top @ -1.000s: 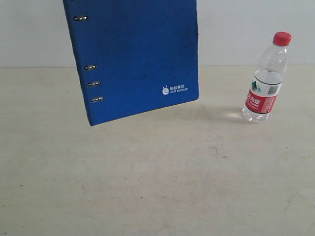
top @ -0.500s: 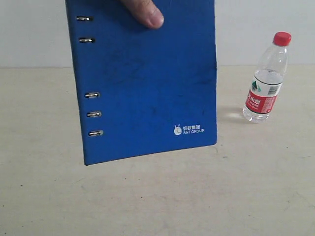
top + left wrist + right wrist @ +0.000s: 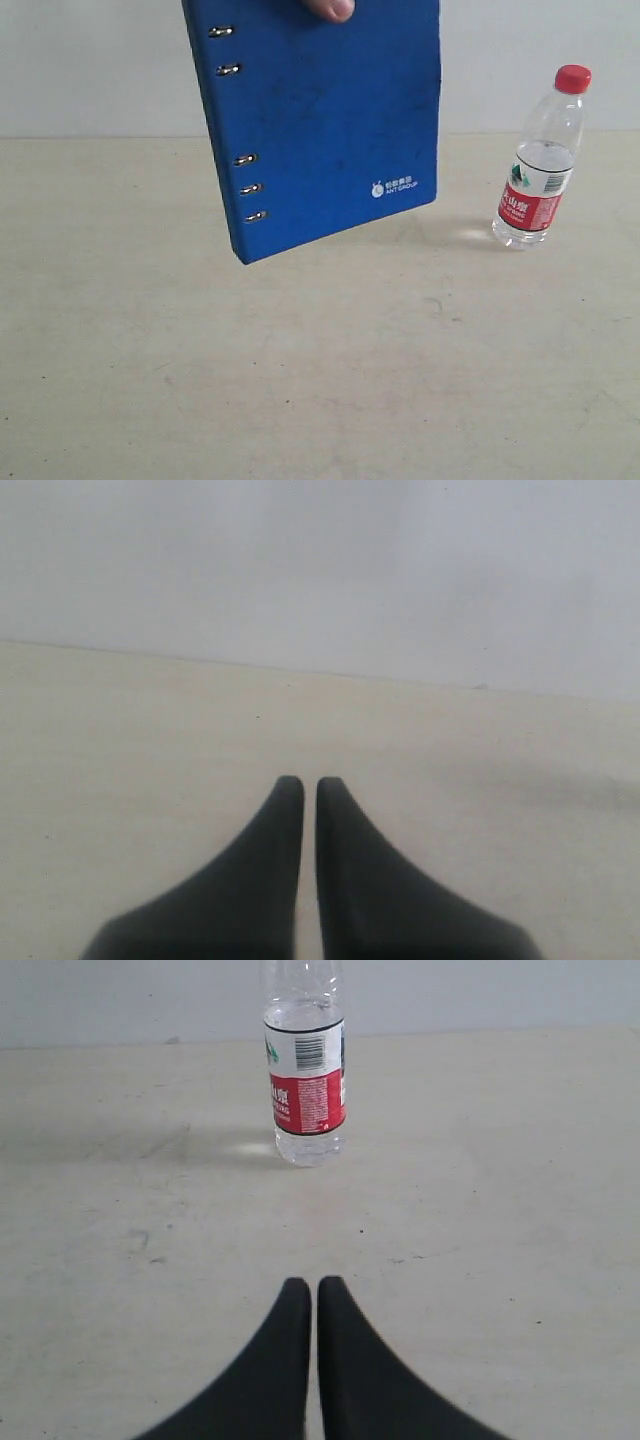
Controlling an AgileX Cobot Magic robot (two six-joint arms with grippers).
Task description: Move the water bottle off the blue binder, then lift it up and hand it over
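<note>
**A:** Where is the water bottle sitting?

**B:** The water bottle (image 3: 540, 160) is standing upright on the table (image 3: 300, 400), on the right in the exterior view. It is resting on the bare tabletop, beside the blue binder (image 3: 320, 120) and not touching it.

**A:** And the binder?

**B:** It is hanging tilted in front of the wall (image 3: 80, 60), cover facing the camera, and looks to be raised off the table. Its top is running out of the picture. A fingertip (image 3: 330, 8) is pressing on the cover at the upper edge, and the rest of that hand is cut off.

**A:** What is showing on the cover?

**B:** Silver rivets (image 3: 246, 159) are lining the spine side, and a small white logo (image 3: 396, 186) is sitting near the lower corner. The lettering is too small to read.

**A:** What are the grippers doing?

**B:** The left gripper (image 3: 302, 785) is pointing over bare table toward the wall, its fingers clenched together and grasping nothing. The right gripper (image 3: 304, 1285) is clenched the same way, also grasping nothing, and is facing the bottle from well back.

**A:** Is the whole bottle showing there?

**B:** No. In the right wrist view its top is cut off. The red cap (image 3: 573, 78) is showing only in the exterior view.
</note>
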